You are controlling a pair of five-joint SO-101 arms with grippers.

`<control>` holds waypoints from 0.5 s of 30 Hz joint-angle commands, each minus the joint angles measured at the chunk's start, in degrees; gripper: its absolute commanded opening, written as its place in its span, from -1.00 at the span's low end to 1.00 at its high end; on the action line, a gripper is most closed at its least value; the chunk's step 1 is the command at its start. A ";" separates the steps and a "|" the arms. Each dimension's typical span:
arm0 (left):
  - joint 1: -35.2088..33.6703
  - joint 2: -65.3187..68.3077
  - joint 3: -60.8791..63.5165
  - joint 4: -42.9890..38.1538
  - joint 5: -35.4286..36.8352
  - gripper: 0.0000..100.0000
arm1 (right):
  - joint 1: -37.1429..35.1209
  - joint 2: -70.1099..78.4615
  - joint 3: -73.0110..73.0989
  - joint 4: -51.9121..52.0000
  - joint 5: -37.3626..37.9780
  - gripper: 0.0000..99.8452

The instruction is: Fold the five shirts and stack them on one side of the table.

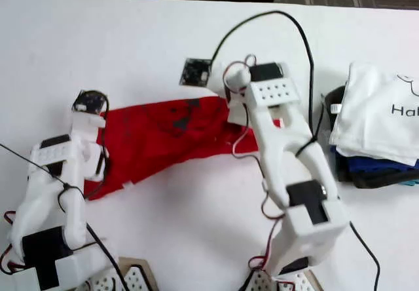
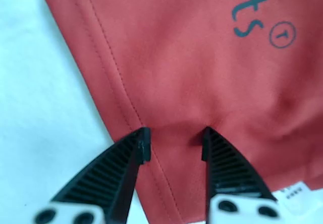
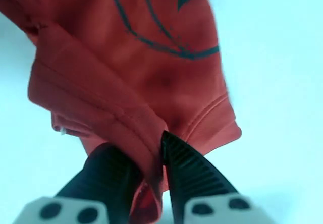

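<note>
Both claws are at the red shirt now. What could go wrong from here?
1. The left claw stands open over the hem of the shirt; a pull from the other side may drag the cloth away.
2. The right claw grips a bunched fold, so the fold may come out crooked.

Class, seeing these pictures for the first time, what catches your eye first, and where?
A red shirt lies stretched across the middle of the table. The right end effector pinches a fold at one end, while the left end effector stands open over the hem at the other. Folded shirts, white on top, sit stacked at the table's right edge.
</note>
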 commanded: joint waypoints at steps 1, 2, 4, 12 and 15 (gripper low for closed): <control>-0.26 0.26 -0.84 -0.70 0.35 -0.62 | 0.22 5.14 -7.47 1.63 -0.18 -0.96; -0.26 0.26 -0.84 -0.70 0.35 -0.62 | 0.22 6.73 -8.62 2.24 -0.18 -0.96; -0.26 0.26 -0.84 -0.70 0.44 -0.62 | 0.13 9.36 -10.55 3.30 -0.18 -0.96; -0.26 0.26 -0.84 -0.70 0.44 -0.62 | 0.31 12.62 -17.41 5.93 -0.44 -0.60; -0.26 0.26 -0.84 -0.70 0.44 -0.62 | 0.66 12.97 -20.75 5.85 -0.53 -0.58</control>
